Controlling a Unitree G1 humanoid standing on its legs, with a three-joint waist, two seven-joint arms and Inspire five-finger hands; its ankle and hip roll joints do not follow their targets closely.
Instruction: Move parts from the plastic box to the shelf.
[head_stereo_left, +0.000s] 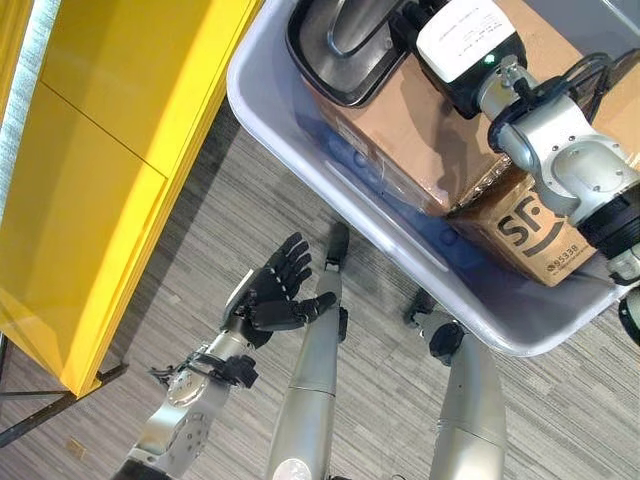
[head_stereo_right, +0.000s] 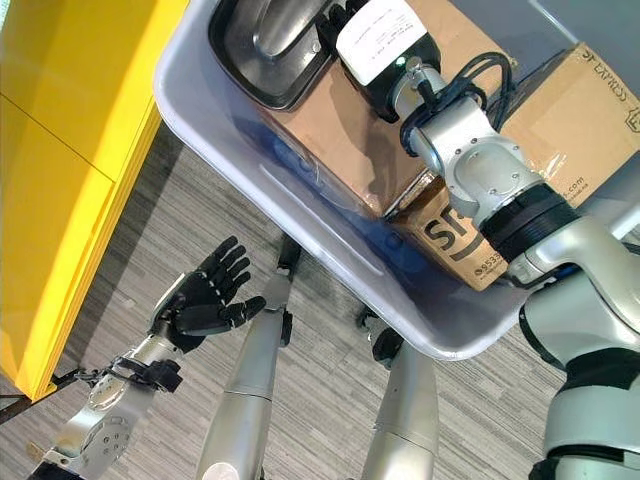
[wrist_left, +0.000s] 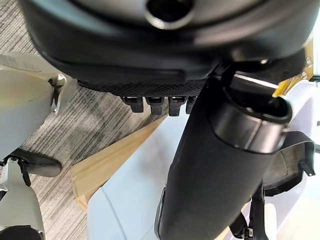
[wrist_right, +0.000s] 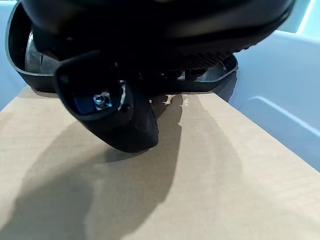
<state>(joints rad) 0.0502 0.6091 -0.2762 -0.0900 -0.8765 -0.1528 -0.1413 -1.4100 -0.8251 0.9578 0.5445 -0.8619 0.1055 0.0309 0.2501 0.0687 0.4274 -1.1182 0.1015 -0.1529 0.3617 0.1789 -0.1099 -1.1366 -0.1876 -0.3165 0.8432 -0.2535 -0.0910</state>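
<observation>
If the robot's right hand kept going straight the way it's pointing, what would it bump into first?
Most likely the dark tray with a shiny metal part lying on the flat brown cardboard box inside the pale plastic box. The right hand hovers low over the cardboard, aimed at the tray's rim. Whether they already touch is unclear.

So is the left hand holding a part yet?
No, the left hand hangs open over the floor, outside the box, holding nothing.
</observation>
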